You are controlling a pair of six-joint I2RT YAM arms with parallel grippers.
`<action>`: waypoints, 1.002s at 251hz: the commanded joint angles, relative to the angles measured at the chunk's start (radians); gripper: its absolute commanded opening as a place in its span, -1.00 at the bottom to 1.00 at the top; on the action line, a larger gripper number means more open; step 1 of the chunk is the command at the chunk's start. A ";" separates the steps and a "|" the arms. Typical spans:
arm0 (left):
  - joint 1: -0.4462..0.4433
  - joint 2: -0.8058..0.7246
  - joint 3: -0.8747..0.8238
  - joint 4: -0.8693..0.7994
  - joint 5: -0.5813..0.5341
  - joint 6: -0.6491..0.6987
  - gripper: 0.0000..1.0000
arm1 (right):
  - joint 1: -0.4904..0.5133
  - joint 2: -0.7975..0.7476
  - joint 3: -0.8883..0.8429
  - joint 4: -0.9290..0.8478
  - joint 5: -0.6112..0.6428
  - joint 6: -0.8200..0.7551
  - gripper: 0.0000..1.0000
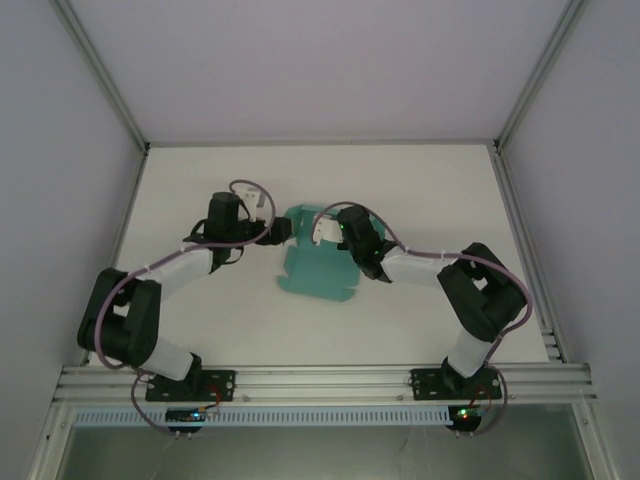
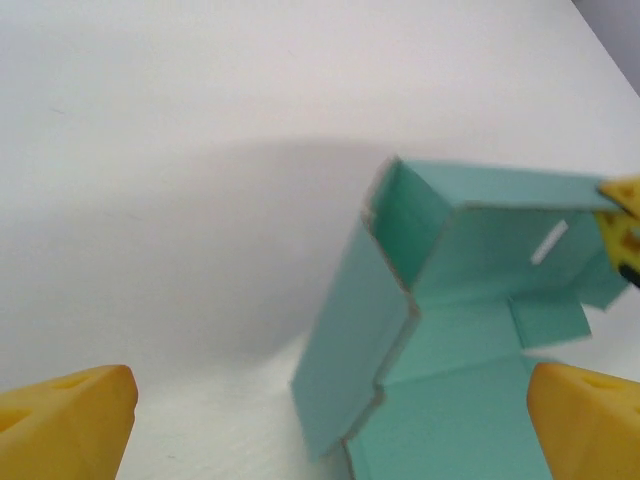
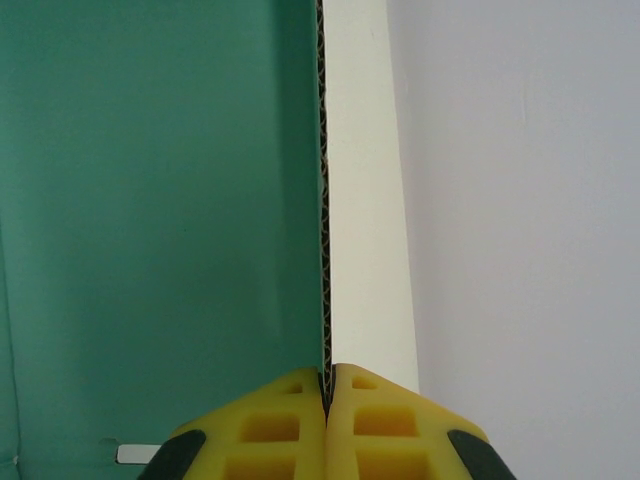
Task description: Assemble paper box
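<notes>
At the near edge of the white worktop [image 1: 400,180] two arms are bolted side by side, both reaching inward to the middle; there lies the paper box [image 1: 318,265], teal-green card, only partly made; its nearer half lies flat on the worktop as an unfolded panel with flaps; at its left side the left tool [image 2: 320,420] stands released, fingers spread wide, grasping nothing and facing a raised side wall; farther in, a side wall and an end wall stand up to form a corner, a small slot showing in one panel; at the far right the right tool [image 3: 327,385] is clenched on the edge of an upright wall; the half-formed box holds nothing; I judge the job roughly midway, with walls to lock and the flat panel and flaps yet to fold.
</notes>
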 commanded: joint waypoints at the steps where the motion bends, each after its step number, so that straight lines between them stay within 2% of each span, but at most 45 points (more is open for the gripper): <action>1: 0.057 0.052 0.049 -0.086 -0.112 -0.088 0.99 | -0.001 0.005 0.003 0.036 0.019 -0.015 -1.00; 13: 0.063 0.096 0.084 -0.104 -0.087 -0.085 0.99 | 0.000 0.007 0.003 0.042 0.019 -0.015 -1.00; 33: 0.052 0.153 0.114 -0.074 -0.001 -0.049 0.72 | 0.003 0.012 0.008 0.048 0.022 -0.018 -1.00; 53: 0.028 0.180 0.116 0.000 0.086 -0.010 0.53 | 0.005 0.013 0.010 0.048 0.027 -0.021 -1.00; 77: -0.002 0.199 0.102 0.108 0.156 0.008 0.44 | 0.010 0.010 0.011 0.051 0.033 -0.023 -1.00; 96: -0.019 0.223 0.119 0.128 0.180 0.017 0.37 | 0.014 0.008 0.006 0.056 0.034 -0.026 -1.00; 110: -0.030 0.246 0.144 0.104 0.180 0.036 0.28 | 0.015 0.006 0.003 0.054 0.036 -0.026 -1.00; 164: -0.048 0.276 0.103 0.145 0.156 0.065 0.19 | 0.030 -0.008 -0.022 0.089 0.061 -0.049 -1.00; 202: -0.065 0.268 0.033 0.204 0.082 0.080 0.16 | 0.066 -0.014 -0.084 0.160 0.083 -0.107 -1.00; 251: -0.148 0.256 -0.065 0.312 -0.059 0.165 0.17 | 0.126 0.033 -0.173 0.335 0.179 -0.248 -1.00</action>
